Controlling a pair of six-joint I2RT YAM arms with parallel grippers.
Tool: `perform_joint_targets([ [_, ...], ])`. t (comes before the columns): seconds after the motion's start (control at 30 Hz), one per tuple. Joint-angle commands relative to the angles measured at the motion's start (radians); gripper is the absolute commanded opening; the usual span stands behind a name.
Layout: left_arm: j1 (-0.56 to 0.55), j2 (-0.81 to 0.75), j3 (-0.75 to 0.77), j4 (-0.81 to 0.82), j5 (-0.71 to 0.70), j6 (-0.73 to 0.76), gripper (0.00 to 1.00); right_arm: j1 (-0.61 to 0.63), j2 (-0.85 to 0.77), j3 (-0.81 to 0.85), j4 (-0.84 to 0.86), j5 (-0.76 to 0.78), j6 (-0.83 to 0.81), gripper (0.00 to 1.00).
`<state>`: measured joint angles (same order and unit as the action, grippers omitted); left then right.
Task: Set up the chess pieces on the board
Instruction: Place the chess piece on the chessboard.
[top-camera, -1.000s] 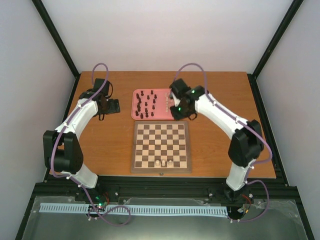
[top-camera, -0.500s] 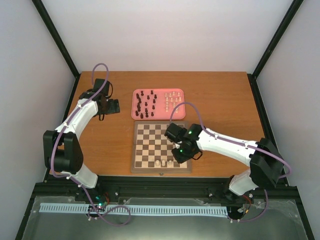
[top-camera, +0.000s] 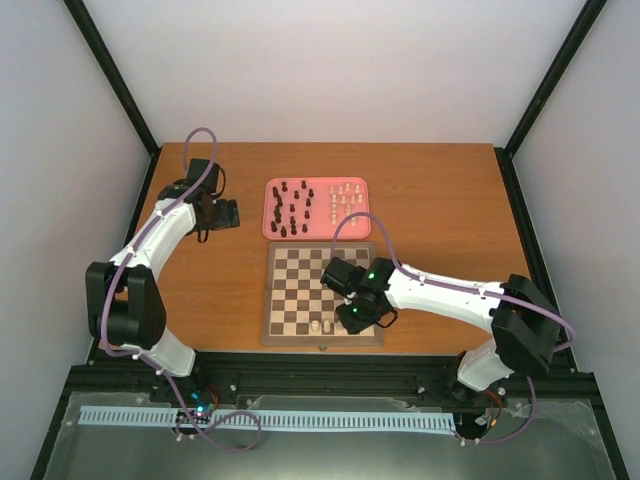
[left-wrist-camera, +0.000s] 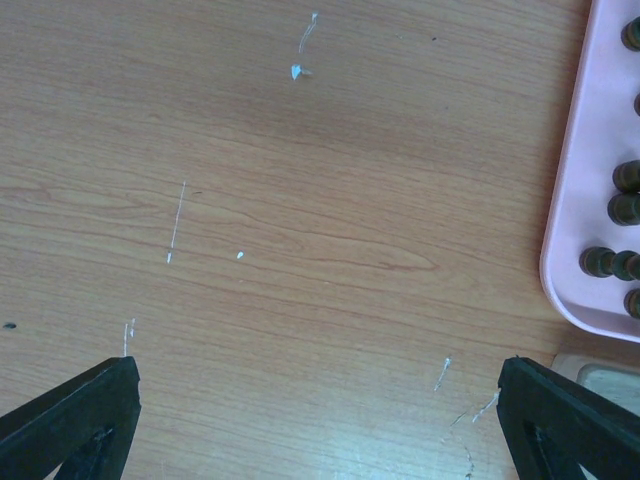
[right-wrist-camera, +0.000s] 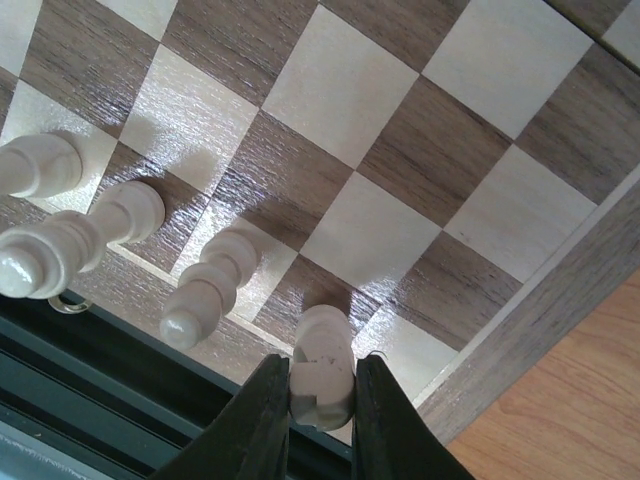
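The right end effector (top-camera: 355, 318) swung from above the pink tray (top-camera: 320, 232) to the near right part of the board (top-camera: 295, 275). It carried a cream chess piece (right-wrist-camera: 322, 362) to the near row, beside three cream pieces (right-wrist-camera: 125, 215). That uncovered the tray's pale pieces (top-camera: 346, 196).

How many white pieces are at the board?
4. Three white pieces stand together along the board's near edge. The fourth is pinched in the right gripper beside them. The arm may hide others.

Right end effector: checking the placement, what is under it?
The right end effector pinches a cream chess piece over the board's near row; the piece's base is hidden.
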<state>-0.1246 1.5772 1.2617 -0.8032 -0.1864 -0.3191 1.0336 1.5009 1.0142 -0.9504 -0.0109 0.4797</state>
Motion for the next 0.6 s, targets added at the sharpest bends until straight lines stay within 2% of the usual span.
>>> perform_joint_targets([
  [0.0, -0.003, -0.044, -0.012, 0.012, 0.004, 0.003, 1.00, 0.015, 0.021, 0.002, 0.034, 0.008, 0.005, 0.13],
  [0.37, -0.003, -0.059, -0.032, 0.021, 0.017, 0.003, 1.00, 0.027, 0.054, 0.005, 0.036, 0.006, 0.006, 0.15],
  [0.57, -0.003, -0.052, -0.029, 0.020, 0.018, 0.003, 1.00, 0.031, 0.043, 0.012, 0.012, 0.028, 0.008, 0.31],
])
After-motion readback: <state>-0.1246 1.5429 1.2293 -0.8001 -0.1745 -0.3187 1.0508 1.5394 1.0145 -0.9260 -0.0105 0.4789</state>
